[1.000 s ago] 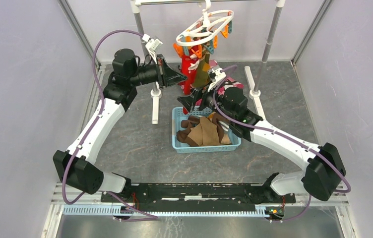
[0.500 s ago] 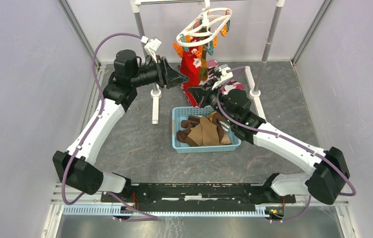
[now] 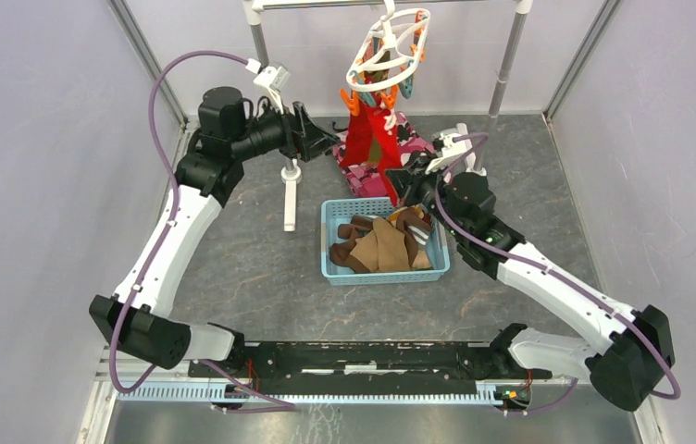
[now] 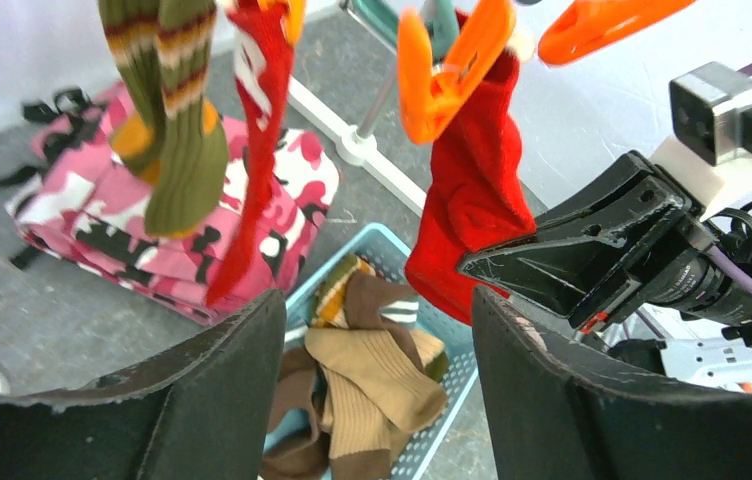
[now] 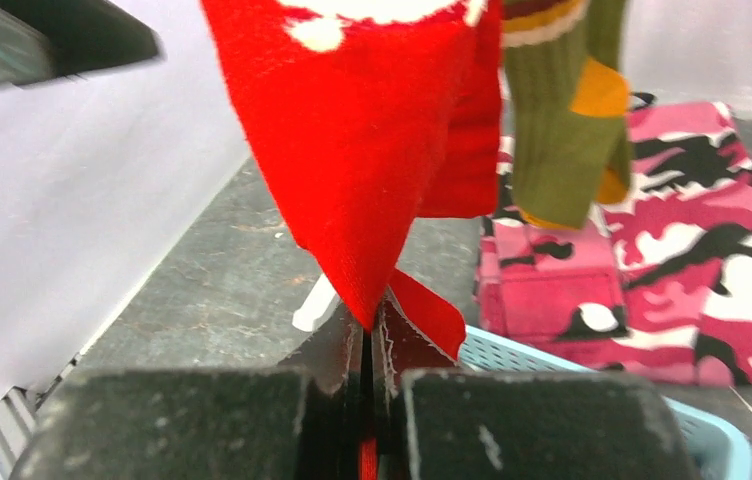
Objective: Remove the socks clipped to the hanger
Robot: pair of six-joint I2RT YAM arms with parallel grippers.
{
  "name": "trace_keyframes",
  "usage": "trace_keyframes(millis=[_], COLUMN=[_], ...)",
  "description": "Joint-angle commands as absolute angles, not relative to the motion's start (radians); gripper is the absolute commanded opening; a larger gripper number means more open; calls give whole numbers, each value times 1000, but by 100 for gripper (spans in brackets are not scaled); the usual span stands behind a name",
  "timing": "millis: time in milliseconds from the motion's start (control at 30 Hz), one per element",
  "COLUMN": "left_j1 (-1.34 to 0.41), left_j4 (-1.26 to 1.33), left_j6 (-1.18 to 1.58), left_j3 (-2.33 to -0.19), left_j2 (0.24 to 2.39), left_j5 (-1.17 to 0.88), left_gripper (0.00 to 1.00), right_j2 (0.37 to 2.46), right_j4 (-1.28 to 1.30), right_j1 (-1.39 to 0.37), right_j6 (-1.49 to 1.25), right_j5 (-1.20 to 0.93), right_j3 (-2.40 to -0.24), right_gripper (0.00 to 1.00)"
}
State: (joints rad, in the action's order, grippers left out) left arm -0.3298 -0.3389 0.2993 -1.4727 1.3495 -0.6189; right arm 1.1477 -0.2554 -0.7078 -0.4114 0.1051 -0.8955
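**Right pincer nips a red sock below the hanger; left pincer stands wide**

Nearest to us, on the grey surface (image 3: 261, 268), sits a blue basket (image 3: 329, 242) with brown and tan socks (image 3: 379, 248) heaped inside. Just past its far rim we find the right pincer (image 5: 367, 335). Its two jaws are pressed together on the lower tip of a red sock (image 5: 372, 170), and the fabric runs up from there to an orange clip (image 4: 447, 70).

Behind the basket a pink camouflage cloth (image 3: 363, 178) lies on the surface. Over it hang a second red sock (image 4: 252, 150) and two olive striped socks (image 4: 177, 130). All are clipped at the top and hang just beside the held one. We cannot tell whether they touch each other.

To the left of the hanging socks we see the left pincer (image 3: 324, 141). Its jaws are spread wide with nothing between them, and it stands near the socks without touching any.

Farther back and higher, the white hanger (image 3: 389, 51) carries all four hanging socks on its clips. It is tilted steeply, and its hook is over the top bar of the metal rail stand (image 3: 259, 42), whose posts rise at the far edge of the surface.
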Motion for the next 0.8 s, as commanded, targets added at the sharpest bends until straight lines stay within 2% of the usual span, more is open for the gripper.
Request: trace_keyframes(millis=[0,200,400,767], left_j1=[-326,-326,-341,-467], left_j4=[-328,-271,-242,-273], left_j6=[203,255,286,287], left_j3=[-1566,-1578,-1651,-1899], left_j2=[1350,1374,1422,1638], left_j5=[-603,-690,-713,-610], left_gripper=[73,68,50,46], right_j2=[1038,961,908,978], right_j4=[-203,-109,-36,-13], right_j1=[-643,-596,-548,-495], right_j6=[-426,-403,-382,-412], right_j5=[64,35,45,-27], right_j3=[-888,-933,-965,-986], right_gripper=[0,0,0,0])
